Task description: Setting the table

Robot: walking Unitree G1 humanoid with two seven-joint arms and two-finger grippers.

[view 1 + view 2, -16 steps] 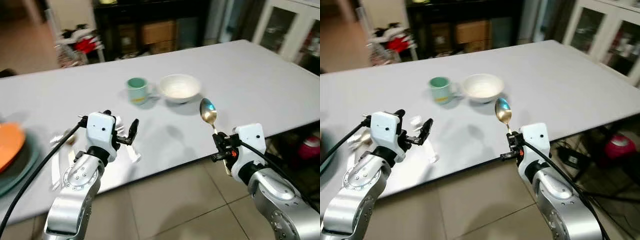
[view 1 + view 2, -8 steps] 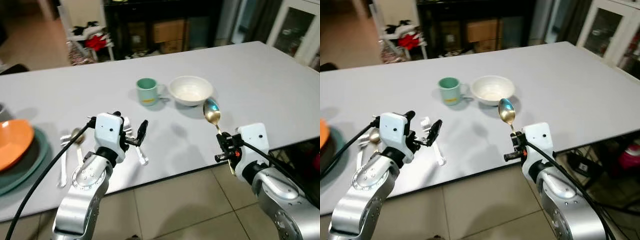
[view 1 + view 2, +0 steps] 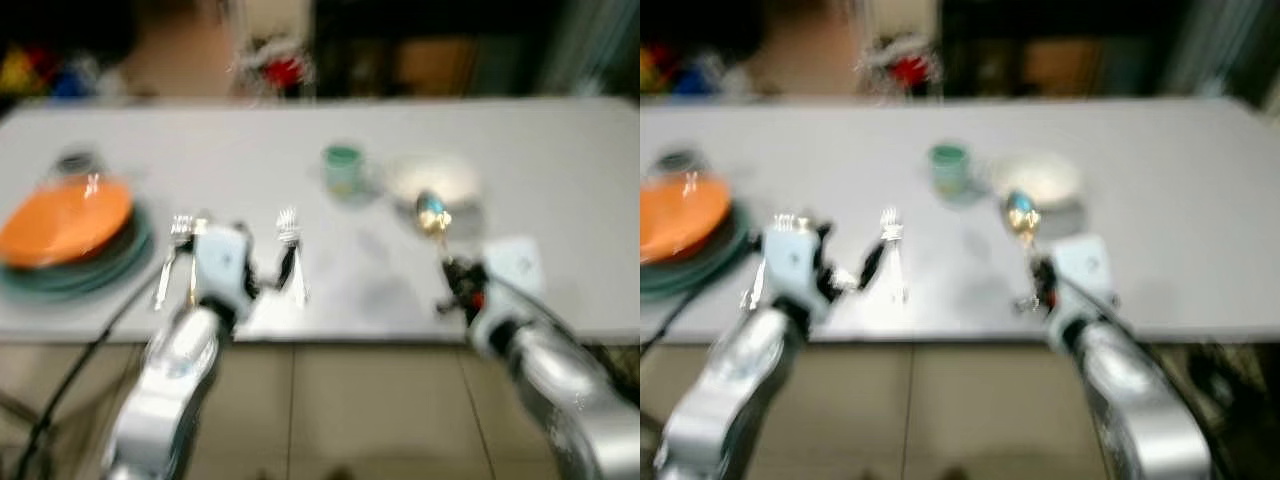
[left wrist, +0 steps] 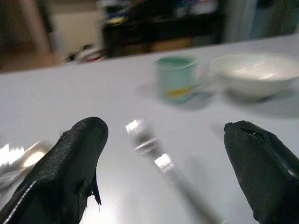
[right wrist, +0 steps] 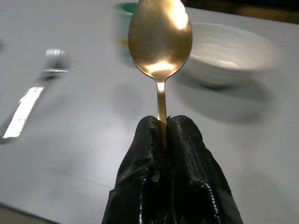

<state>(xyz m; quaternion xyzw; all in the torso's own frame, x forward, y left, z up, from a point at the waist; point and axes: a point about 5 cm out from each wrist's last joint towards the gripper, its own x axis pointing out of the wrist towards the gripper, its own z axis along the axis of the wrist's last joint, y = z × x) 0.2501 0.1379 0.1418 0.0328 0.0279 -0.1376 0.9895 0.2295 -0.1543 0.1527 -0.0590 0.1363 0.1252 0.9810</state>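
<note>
Spoon point(image 5: 160, 42): gold-coloured, polished bowl pointing up and away from the right gripper point(image 5: 167, 128), whose black fingers are pressed together on the lower handle. It is held above the pale grey surface point(image 3: 560, 200) near the front edge, with the white bowl point(image 5: 231, 51) just beyond it and the green mug point(image 3: 343, 170) to the bowl's left. Head views are blurred.

Open surface lies between the mug and the front edge, and to the right of the bowl. Tiled floor point(image 3: 330, 410) shows below the front edge.

Left gripper point(image 4: 173, 158): fingers spread wide, held well above the table, near a fork point(image 4: 154, 154) lying flat on the surface. More cutlery point(image 3: 180, 250) lies further left, beside an orange plate point(image 3: 65, 215) stacked on green plates point(image 3: 100, 270).
</note>
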